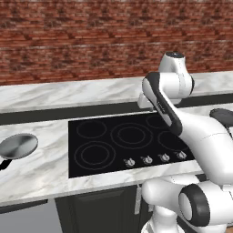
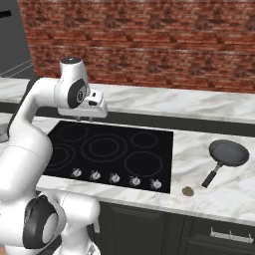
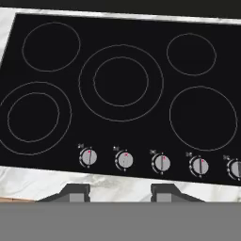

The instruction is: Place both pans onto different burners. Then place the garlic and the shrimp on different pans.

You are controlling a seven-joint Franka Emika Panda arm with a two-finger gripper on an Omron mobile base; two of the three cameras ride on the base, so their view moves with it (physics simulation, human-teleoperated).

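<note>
Black cooktop (image 3: 141,127), five ring burners (image 3: 121,82), knobs (image 3: 124,160) along near edge; fingers (image 3: 75,192) apart, empty.

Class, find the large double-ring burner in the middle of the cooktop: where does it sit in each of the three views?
Left base view: central burner at picture centre, left of the arm.
Right base view: left of centre, right of the arm.
Hand view: upper centre.
Shared landmark: the knobs along the front edge.

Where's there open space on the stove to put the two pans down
All five burner rings on the cooktop are bare; the large center ring is the roomiest. The front edge is crowded by the knobs. The silver pan sits on the left counter, the dark pan and garlic on the right.
</note>
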